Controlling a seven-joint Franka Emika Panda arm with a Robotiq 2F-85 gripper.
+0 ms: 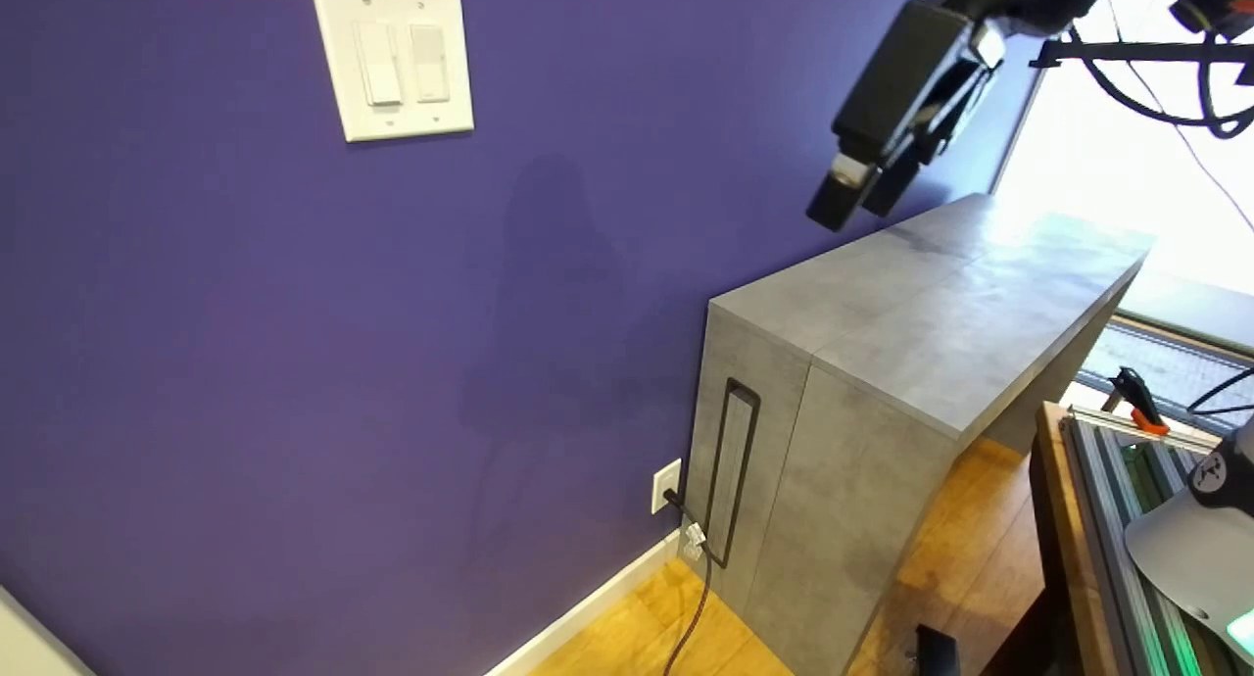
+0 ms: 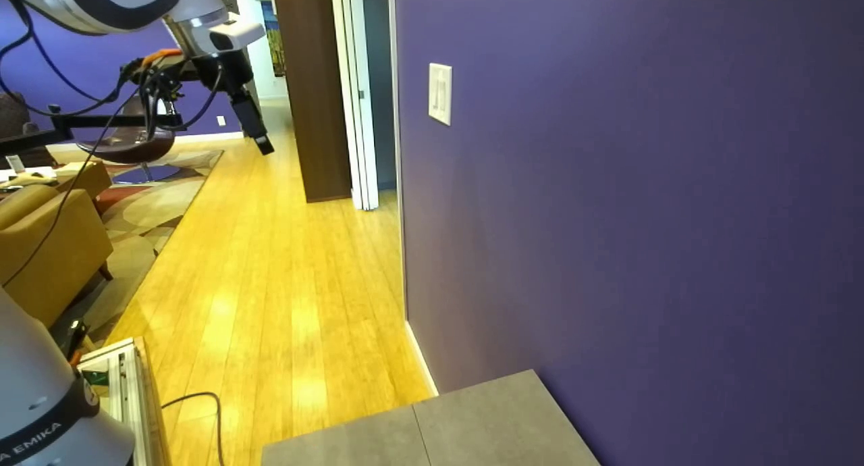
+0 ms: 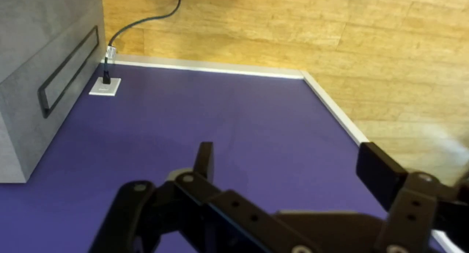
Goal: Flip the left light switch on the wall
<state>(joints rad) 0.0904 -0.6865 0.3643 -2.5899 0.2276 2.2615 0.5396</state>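
A robot gripper (image 3: 285, 159) hangs well apart from the left light switch (image 1: 380, 64), the tall white rocker set beside its right-hand twin (image 1: 429, 64) in a double plate (image 1: 411, 122) on a purple-blue wall (image 1: 245, 313). In the wrist view its black fingers (image 3: 379, 174) stand wide apart with nothing held between them; the switch lies outside that view. Both exterior views show the double plate untouched and the gripper free of the wall, where a grey cabinet (image 1: 862, 490) also stands. The switch's lower edge appears to jut out more than its twin's, though the view is too coarse to say whether a flip has been made. Judging by the gap, the job looks to be at its outset, with the reach to the plate, the lining up of a fingertip on the switch and the press itself all left to do.
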